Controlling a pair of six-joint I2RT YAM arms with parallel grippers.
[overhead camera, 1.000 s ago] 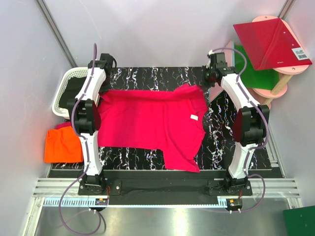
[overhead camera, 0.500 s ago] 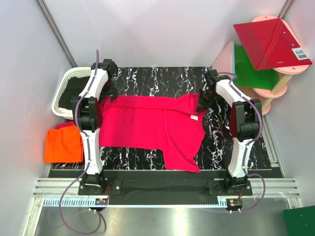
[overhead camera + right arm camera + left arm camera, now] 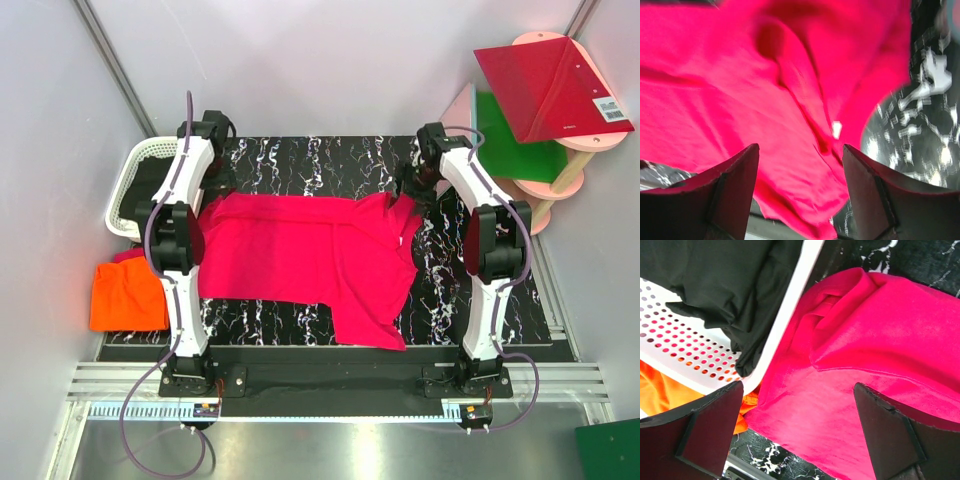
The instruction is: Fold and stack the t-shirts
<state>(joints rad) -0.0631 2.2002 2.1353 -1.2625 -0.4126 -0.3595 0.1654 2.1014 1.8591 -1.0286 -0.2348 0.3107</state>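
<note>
Top external: pink t-shirt point(image 3: 310, 255) spread on surface point(image 3: 300, 160) right of white basket point(image 3: 125, 190); orange t-shirt point(image 3: 128, 295) on basket's near side. We see left gripper point(image 3: 797, 387) and right gripper point(image 3: 800, 147) wide, empty. Risk: bunched corner farthest from basket could skew our next fold.

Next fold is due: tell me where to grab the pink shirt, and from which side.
Take the pink shirt by its far edge, one corner per claw, coming down from above. It lies flat on the table, but that edge is rumpled into raised folds, likely easy to pinch, right under the open left claw and right claw.
</note>
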